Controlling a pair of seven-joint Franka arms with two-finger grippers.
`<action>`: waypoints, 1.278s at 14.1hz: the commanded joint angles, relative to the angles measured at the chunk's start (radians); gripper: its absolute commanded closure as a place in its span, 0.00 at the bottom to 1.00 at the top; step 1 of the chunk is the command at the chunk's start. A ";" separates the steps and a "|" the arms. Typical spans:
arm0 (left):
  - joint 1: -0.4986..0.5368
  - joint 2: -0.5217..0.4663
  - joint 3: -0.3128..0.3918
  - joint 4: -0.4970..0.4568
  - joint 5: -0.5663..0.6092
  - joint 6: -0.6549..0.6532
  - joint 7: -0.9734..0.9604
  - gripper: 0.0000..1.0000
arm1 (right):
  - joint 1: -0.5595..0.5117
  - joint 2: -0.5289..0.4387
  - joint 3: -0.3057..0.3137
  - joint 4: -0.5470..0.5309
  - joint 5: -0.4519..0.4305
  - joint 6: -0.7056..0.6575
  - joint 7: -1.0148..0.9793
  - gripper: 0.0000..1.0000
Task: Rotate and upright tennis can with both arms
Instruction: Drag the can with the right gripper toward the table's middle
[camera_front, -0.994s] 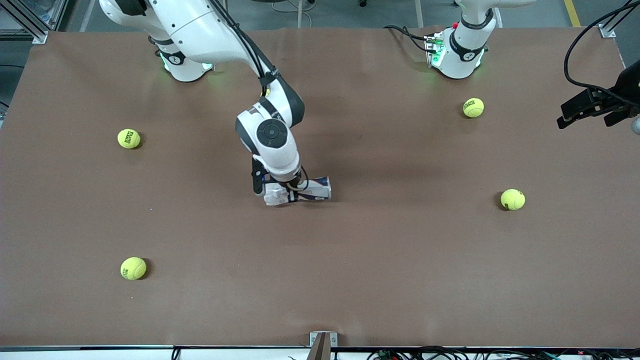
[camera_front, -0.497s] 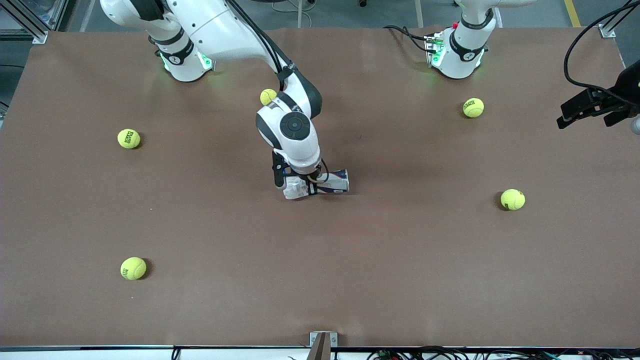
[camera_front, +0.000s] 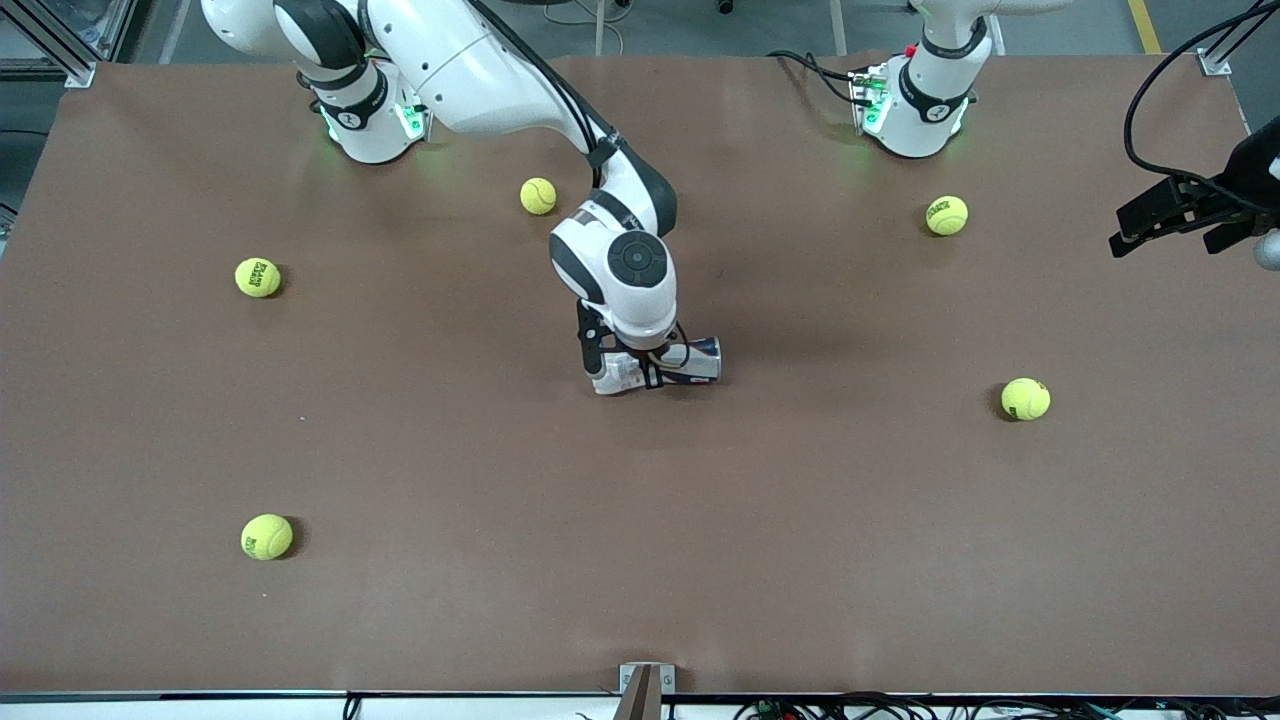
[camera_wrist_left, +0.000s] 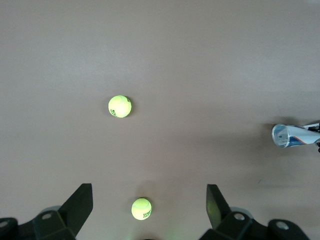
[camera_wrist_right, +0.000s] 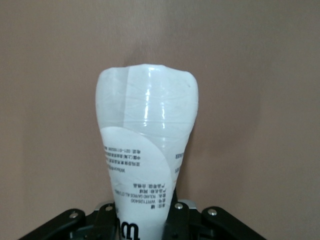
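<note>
Tennis can (camera_front: 660, 367): lying on its side near mid-worktop (camera_front: 640, 560), gripped at its middle. Over the last second it has travelled toward the left arm's end, keeping its sideways lie.
Right gripper (camera_front: 648, 372): fingers clamped on the can.
Left gripper (camera_front: 1165, 214): waiting above the worktop's left-arm edge, fingers spread wide, empty.
Judgement: delivery toward a handover; uprighting not yet begun.

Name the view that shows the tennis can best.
Right wrist view: the tennis can is large in its middle, label readable. The front view shows it lying sideways, half hidden under the right tool. The left wrist view catches only its rim end.
</note>
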 joint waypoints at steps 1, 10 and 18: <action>-0.002 -0.008 0.002 -0.009 -0.015 0.004 0.013 0.00 | 0.034 0.044 -0.012 0.041 -0.006 -0.001 0.024 0.65; -0.002 -0.008 0.000 -0.009 -0.015 0.004 0.013 0.00 | 0.047 0.121 -0.013 0.150 -0.007 -0.006 0.059 0.59; -0.002 -0.008 0.000 -0.009 -0.015 0.004 0.013 0.00 | 0.047 0.116 -0.021 0.152 -0.007 -0.010 0.064 0.18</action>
